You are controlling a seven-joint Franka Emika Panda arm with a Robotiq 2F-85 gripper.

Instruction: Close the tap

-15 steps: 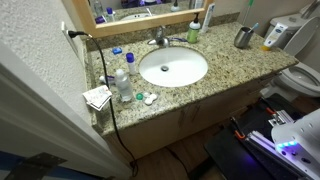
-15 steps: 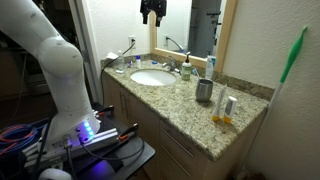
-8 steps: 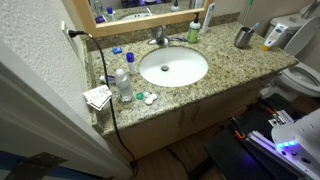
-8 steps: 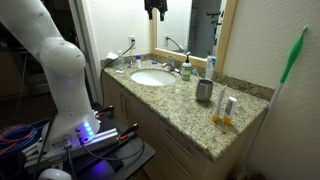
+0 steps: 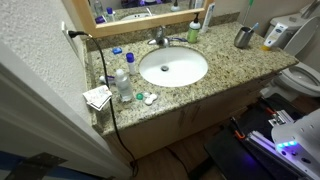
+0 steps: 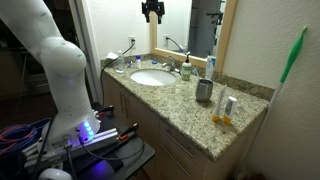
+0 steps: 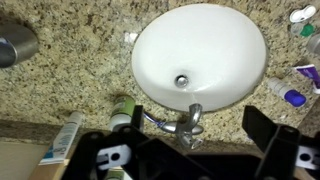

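The tap (image 7: 190,120) sits at the back rim of the white oval basin (image 7: 200,45), on the mirror side, with its spout reaching over the bowl. Whether water is running is too small to tell. High above it hangs the pincer (image 6: 152,10), jaws spread wide and holding nothing; in the wrist view they frame the tap. Compared with half a second ago the pincer has moved well across, staying at about the same height. So no real descent appears to have begun, the lever is untouched, and the closing step seems to lie ahead. Around the basin, the speckled granite desk (image 5: 225,70) carries a metal cup (image 5: 243,37) on one side and a clear bottle (image 5: 123,82) among small clutter on the other. A framed mirror (image 6: 185,25) backs this bathroom counter.
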